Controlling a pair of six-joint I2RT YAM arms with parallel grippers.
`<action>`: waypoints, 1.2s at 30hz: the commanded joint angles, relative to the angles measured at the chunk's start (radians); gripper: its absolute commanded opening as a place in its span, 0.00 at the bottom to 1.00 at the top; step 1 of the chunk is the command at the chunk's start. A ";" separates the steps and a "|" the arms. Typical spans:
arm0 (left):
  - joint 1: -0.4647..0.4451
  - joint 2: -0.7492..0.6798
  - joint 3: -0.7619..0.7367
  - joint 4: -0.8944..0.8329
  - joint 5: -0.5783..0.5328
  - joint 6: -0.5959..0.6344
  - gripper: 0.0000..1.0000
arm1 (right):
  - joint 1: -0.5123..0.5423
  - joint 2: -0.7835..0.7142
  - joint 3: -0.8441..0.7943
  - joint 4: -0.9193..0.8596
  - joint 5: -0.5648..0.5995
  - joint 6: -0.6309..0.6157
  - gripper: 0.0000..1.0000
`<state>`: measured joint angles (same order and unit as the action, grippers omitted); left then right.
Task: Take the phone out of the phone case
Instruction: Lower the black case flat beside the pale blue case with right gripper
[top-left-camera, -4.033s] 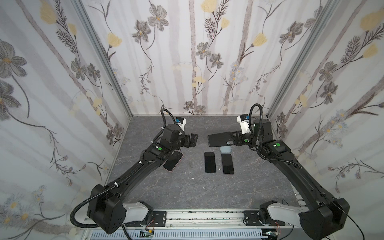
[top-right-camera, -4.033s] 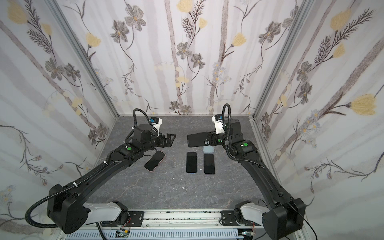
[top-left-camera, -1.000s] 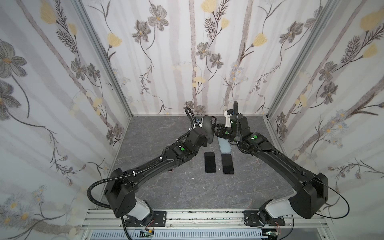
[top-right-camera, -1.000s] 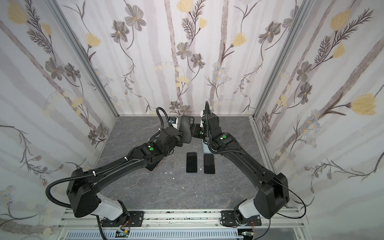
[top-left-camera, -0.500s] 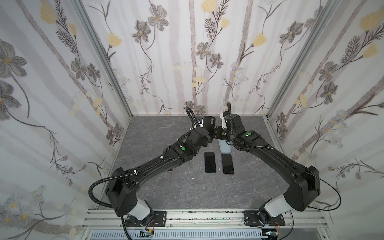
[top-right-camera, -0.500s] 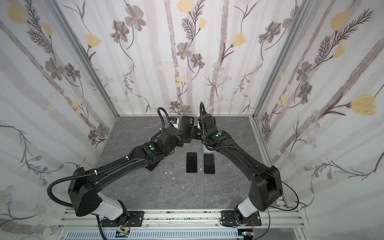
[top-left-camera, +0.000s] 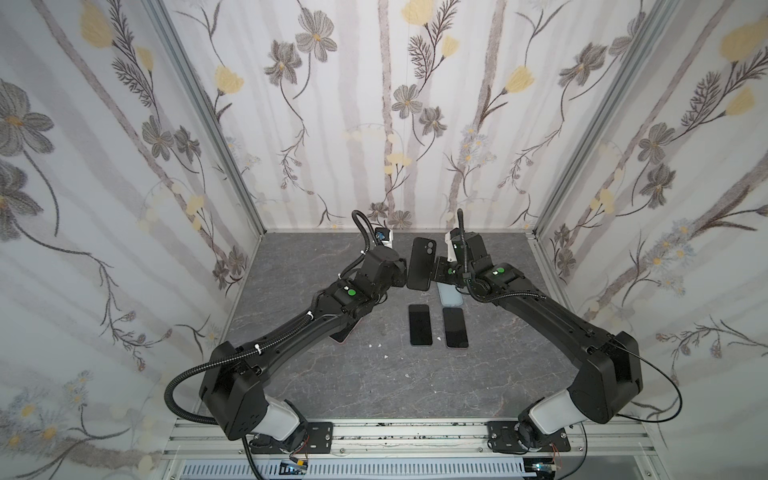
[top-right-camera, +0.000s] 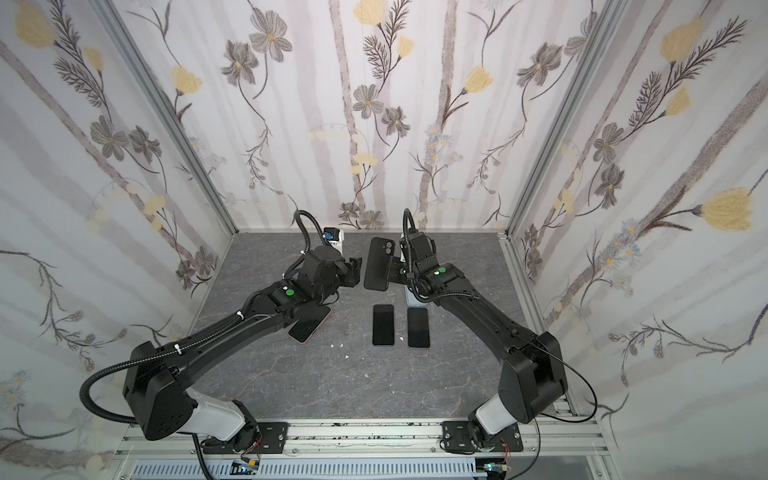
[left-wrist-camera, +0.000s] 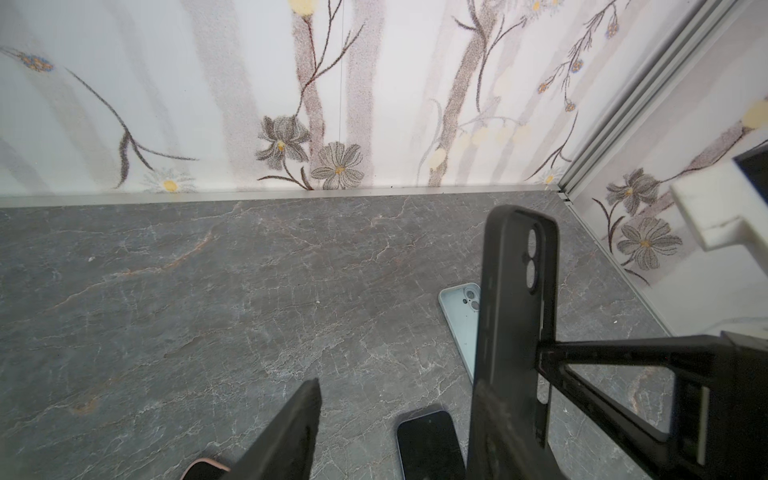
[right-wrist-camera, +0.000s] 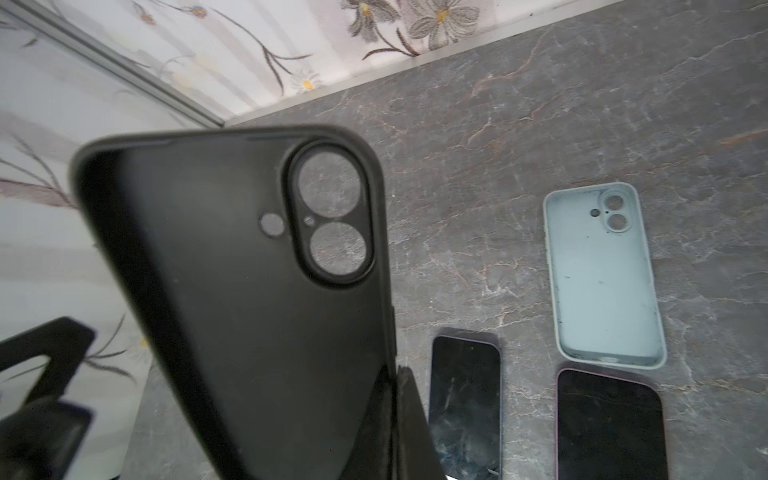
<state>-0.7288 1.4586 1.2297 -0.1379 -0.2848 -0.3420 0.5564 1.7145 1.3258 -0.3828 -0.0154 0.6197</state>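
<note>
My right gripper (right-wrist-camera: 395, 374) is shut on the long edge of a black phone case (right-wrist-camera: 249, 291), holding it upright above the table's back middle in both top views (top-left-camera: 420, 264) (top-right-camera: 377, 264). The table shows through its lens holes, and no phone sits in it. My left gripper (left-wrist-camera: 395, 386) stands open just left of the case (left-wrist-camera: 513, 332), with only the table between its fingers. Two dark phones (top-left-camera: 419, 324) (top-left-camera: 455, 327) lie face up side by side at the centre. A pink-rimmed phone (top-right-camera: 309, 324) lies partly under my left arm.
A light blue empty case (right-wrist-camera: 598, 274) lies open side up on the grey stone-patterned table (top-left-camera: 332, 386), just behind the two phones and below my right gripper. Flowered walls close in the back and both sides. Small white crumbs dot the table's middle.
My left gripper has opened and drawn slightly away to the left of the black case. The right gripper keeps the case, now turned more upright.
</note>
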 joint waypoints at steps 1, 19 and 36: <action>0.055 -0.016 -0.023 0.044 0.108 -0.049 0.70 | 0.001 0.053 0.038 -0.060 0.063 -0.034 0.00; 0.259 0.081 -0.291 0.434 0.573 -0.324 1.00 | -0.101 0.468 0.376 -0.265 -0.022 -0.099 0.00; 0.262 0.149 -0.337 0.440 0.553 -0.318 1.00 | -0.100 0.719 0.626 -0.414 0.041 -0.120 0.00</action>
<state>-0.4675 1.6001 0.8948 0.2573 0.2630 -0.6540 0.4572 2.4104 1.9255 -0.7776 0.0074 0.5098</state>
